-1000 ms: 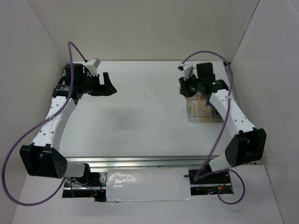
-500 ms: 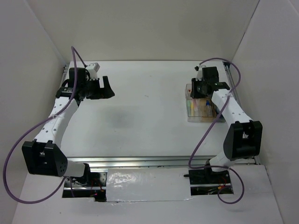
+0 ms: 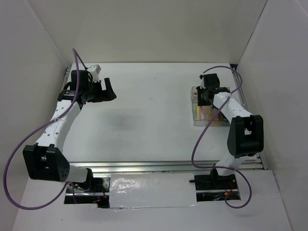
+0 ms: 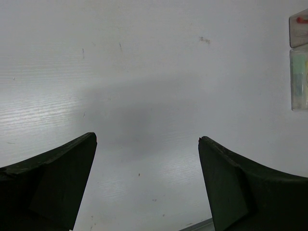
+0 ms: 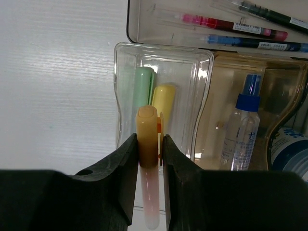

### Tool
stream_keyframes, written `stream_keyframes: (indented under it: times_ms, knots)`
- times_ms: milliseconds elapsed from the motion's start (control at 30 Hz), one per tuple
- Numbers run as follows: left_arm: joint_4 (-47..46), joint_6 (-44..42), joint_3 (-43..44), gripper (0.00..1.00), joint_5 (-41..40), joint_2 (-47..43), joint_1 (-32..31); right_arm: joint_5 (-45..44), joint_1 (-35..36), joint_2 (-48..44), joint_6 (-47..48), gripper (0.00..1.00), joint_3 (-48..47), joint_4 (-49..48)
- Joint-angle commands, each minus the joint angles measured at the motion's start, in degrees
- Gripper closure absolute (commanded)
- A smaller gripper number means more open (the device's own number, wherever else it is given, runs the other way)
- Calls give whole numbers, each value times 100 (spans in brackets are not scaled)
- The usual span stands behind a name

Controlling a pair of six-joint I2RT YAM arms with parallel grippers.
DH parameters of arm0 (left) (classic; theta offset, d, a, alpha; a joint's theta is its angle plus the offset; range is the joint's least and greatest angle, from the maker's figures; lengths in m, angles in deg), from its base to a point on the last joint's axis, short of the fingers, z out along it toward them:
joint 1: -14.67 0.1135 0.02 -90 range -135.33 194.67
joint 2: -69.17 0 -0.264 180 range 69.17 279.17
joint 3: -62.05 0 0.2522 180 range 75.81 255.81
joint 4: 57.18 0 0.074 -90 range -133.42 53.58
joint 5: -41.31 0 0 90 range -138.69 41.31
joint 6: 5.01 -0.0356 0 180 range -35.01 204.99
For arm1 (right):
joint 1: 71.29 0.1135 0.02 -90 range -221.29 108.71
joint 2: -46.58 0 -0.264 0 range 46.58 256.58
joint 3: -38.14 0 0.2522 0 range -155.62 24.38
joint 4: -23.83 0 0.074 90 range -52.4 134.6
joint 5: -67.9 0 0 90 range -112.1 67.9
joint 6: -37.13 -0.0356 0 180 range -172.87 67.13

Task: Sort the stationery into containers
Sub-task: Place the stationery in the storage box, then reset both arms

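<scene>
Nearest the right wrist camera, the right fingers (image 5: 124, 183) pinch the orange marker (image 5: 147, 126) from both sides. Its orange cap points toward the clear box (image 5: 163, 48), and its paler body runs back between the fingers. The cap end is over the inside of the box's left-hand compartment. Inside that compartment, just beyond the cap, the green marker (image 5: 143, 84) and the yellow marker (image 5: 163, 98) lie side by side and touching, with the green one nearer the box's left wall. In the tan-floored compartment to the right lies the clear tube (image 5: 240, 127) with its blue cap, and at the box's right edge is part of the blue-white roll (image 5: 288, 149). Farther off, in the long section along the box's far side, lie the red pen (image 5: 226, 23), a blue pen (image 5: 250, 42) and the black pen (image 5: 269, 14). Well to the left of the box, across the white tabletop (image 3: 154, 125), the left fingers (image 4: 53, 183) are spread wide over bare surface and hold nothing.
</scene>
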Motion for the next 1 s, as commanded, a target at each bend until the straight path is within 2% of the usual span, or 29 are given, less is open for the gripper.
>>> stream_keyframes:
  times_ms: [0, 133, 233, 267, 367, 533, 633, 667, 700, 867, 967]
  knots:
    - [-115, -10, -143, 1, -93, -137, 59, -243, 57, 68, 34, 99, -20, -384]
    - [-89, -62, -204, 1, -119, -172, 76, -410, 74, 243, 244, 93, -90, -367]
    - [-71, -98, -204, 1, -110, -164, 85, -350, 74, 323, 262, 76, -160, -253]
    - [-71, -106, -213, 1, -101, -164, 111, -314, 74, 340, 271, 60, -213, -226]
    - [-54, -124, -204, 1, -92, -129, 164, -165, 118, 332, 297, 43, -345, -51]
    - [8, -238, -12, 1, 39, -41, 252, -24, 311, -141, 420, 38, -844, 336]
    - [95, -545, 216, 1, 162, -32, 270, 397, 207, -905, 648, 27, -1022, 398]
    - [174, -659, 252, 1, 128, -40, 278, 572, 145, -1125, 805, 8, -987, 363]
    - [201, -826, 296, 1, -29, -40, 279, 661, 75, -1649, 903, 0, -926, 250]
    - [263, -1292, 95, 1, -242, -189, 463, 1004, -514, -3346, 1395, 0, -13, -15]
    - [1, -1451, -597, 1, -382, -513, 437, 970, -961, -4190, 1439, 0, 795, -269]
